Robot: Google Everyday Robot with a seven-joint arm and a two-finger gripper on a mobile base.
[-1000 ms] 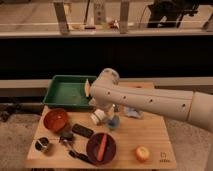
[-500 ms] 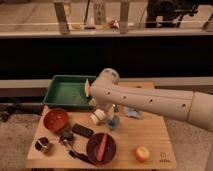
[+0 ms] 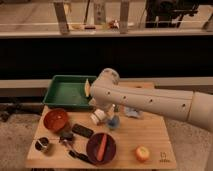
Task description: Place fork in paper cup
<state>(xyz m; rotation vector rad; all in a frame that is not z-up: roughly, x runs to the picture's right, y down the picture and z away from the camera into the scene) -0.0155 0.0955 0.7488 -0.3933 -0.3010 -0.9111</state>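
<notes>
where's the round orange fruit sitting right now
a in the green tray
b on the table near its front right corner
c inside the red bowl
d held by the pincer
b: the orange fruit lies on the bare table near the front right corner, apart from the green tray and the red bowl. The pincer is over the middle of the table, just in front of the tray and well away from the fruit.

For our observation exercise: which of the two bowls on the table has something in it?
The dark maroon bowl at the front, holding an orange stick-shaped item; the orange-red bowl to its left looks empty. The hand hovers just behind it.
</notes>
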